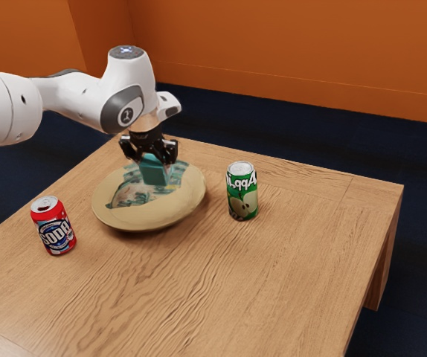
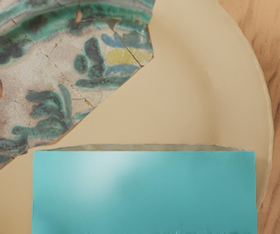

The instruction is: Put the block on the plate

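I hold the blue-green block [image 1: 155, 172]. It has flat sides and straight edges. It is over the plate [image 1: 146, 218], but I can't tell if they touch. The plate is big, round and tan, and lies face up on the wood table [image 1: 273, 282]. Its cracked picture has green, blue and yellow bits.

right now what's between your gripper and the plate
The teal block, held in my gripper and over the plate, as the exterior view shows.
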Motion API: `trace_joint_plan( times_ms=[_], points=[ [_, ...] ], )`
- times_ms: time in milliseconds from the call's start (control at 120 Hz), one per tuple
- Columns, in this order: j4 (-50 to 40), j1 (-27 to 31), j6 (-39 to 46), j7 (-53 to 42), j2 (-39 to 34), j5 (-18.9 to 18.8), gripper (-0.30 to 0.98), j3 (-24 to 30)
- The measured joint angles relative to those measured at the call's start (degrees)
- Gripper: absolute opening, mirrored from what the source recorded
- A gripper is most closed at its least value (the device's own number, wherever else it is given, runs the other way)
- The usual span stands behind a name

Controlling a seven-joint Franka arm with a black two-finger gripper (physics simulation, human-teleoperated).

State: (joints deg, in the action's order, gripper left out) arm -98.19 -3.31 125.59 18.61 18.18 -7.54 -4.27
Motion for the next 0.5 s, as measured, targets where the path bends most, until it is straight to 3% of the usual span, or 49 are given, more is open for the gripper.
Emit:
trace_joint_plan(
  times_ms=[275,367,500],
  points=[
    [14.4,6.8,-1.9,-4.2,15.0,0.7,0.39,1.3],
    [15.1,7.7,-2.0,-5.8,16.9,1.9,0.39,1.5],
    [15.1,8.0,-2.0,-7.7,17.0,4.4,0.52,1.5]
  ],
)
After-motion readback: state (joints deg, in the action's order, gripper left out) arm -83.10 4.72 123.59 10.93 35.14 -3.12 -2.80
